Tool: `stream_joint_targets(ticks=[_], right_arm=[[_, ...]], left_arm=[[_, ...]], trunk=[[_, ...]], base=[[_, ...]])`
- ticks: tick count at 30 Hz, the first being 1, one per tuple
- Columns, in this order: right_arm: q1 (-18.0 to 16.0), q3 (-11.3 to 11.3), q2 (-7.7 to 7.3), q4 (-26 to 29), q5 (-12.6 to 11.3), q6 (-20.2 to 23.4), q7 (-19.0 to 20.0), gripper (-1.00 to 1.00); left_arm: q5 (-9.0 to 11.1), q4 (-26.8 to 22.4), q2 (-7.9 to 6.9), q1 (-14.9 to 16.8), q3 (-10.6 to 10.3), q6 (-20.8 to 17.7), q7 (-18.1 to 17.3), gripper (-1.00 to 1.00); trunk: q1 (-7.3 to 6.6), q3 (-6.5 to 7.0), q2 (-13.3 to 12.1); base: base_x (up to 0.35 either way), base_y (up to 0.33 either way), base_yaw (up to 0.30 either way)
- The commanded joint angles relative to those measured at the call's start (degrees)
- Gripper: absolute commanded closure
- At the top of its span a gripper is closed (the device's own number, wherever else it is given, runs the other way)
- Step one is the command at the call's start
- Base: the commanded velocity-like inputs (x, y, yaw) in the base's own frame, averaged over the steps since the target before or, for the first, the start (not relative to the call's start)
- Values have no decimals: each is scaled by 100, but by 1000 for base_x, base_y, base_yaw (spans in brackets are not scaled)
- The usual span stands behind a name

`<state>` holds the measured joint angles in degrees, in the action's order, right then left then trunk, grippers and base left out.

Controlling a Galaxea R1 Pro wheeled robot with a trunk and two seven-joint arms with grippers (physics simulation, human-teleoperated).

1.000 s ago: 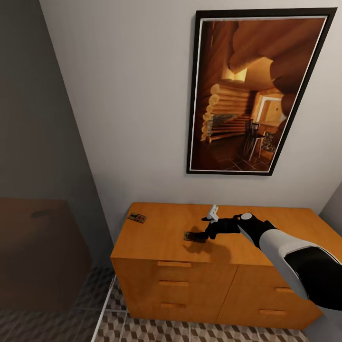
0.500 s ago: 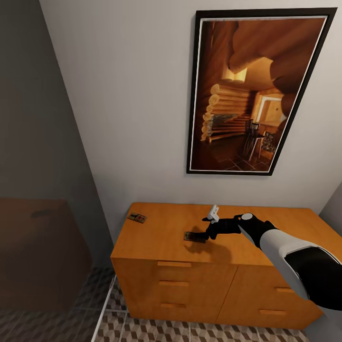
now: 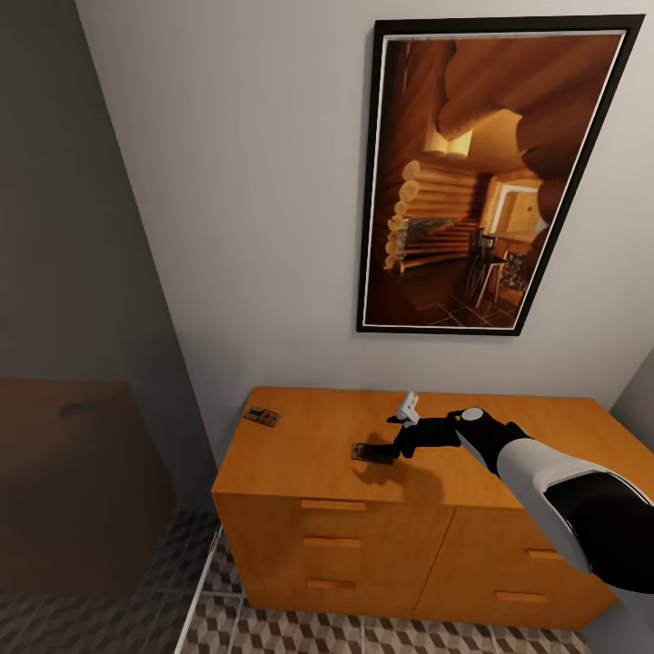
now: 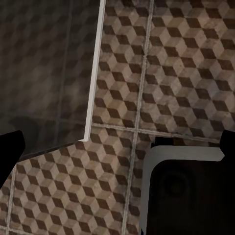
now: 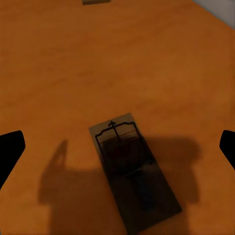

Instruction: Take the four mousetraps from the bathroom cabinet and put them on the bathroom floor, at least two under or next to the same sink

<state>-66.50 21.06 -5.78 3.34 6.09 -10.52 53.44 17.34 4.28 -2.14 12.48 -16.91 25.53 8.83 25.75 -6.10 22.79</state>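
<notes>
Two mousetraps lie on top of the orange-brown cabinet (image 3: 309, 472). One mousetrap (image 3: 262, 417) is near its back left corner. The other mousetrap (image 3: 371, 452) lies mid-top, right in front of my right gripper (image 3: 394, 444). In the right wrist view this trap (image 5: 132, 166) sits between the wide-apart fingertips (image 5: 10, 152), in the gripper's shadow; my right gripper (image 5: 117, 147) is open and holds nothing. The far trap (image 5: 95, 2) peeks in at the picture's edge. My left gripper (image 4: 117, 147) is open over the cube-patterned bathroom floor (image 4: 176, 73). The sink is out of view.
A large framed picture (image 3: 490, 173) hangs on the wall above the cabinet. A dark glass panel (image 3: 82, 363) stands left of the cabinet, its white edge strip (image 4: 94, 73) crossing the tiles. A dark, white-rimmed part (image 4: 188, 193) sits below the left gripper.
</notes>
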Motion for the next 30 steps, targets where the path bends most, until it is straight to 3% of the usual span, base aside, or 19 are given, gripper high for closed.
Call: stream_joint_targets(ticks=[1,12,22,30], right_arm=[[-6,-15,-2,2,62,-46,2,-100],[-4,-10,-3,1,84,-40,-301,-100],[-6,-11,5,0,493,-38,-403,-100],[-5,-14,3,0,597,-44,-403,-100]], left_arm=[[24,20,3,9,-49,31,14,-100],[24,20,3,9,-49,31,14,-100],[24,20,3,9,-49,31,14,-100],[24,20,3,9,-49,31,14,-100]], trunk=[[4,-13,13],[4,-13,13],[4,-13,13],[4,-13,13]], base=[[0,0,0],[0,0,0],[0,0,0],[0,0,0]])
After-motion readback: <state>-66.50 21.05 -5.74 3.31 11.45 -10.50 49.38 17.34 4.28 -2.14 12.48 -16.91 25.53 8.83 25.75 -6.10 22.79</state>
